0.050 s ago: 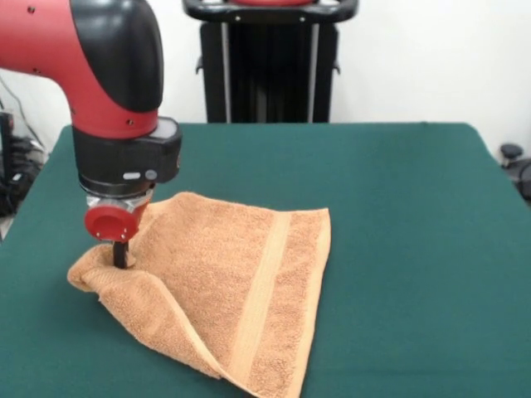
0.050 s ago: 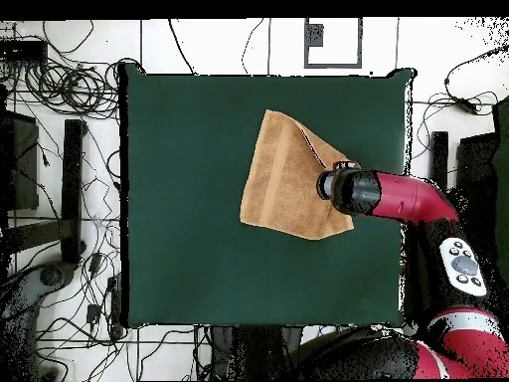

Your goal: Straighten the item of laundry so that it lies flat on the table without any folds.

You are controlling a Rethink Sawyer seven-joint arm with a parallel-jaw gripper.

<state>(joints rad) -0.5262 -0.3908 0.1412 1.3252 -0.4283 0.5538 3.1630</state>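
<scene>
Your gripper (image 1: 121, 254) pinches a raised fold at the nine o'clock corner of the orange-tan towel (image 1: 241, 282), which lies folded over on the green table (image 1: 415, 249).

from my screen i see a black stand (image 1: 270, 62) with upright bars against the white wall (image 1: 415, 58) in the front view. from overhead, tangled black cables (image 2: 60, 85) sprawl across the pale tiled floor (image 2: 219, 40), with dark equipment (image 2: 20, 149) at one edge and more wires (image 2: 89, 298) trailing lower down.
</scene>
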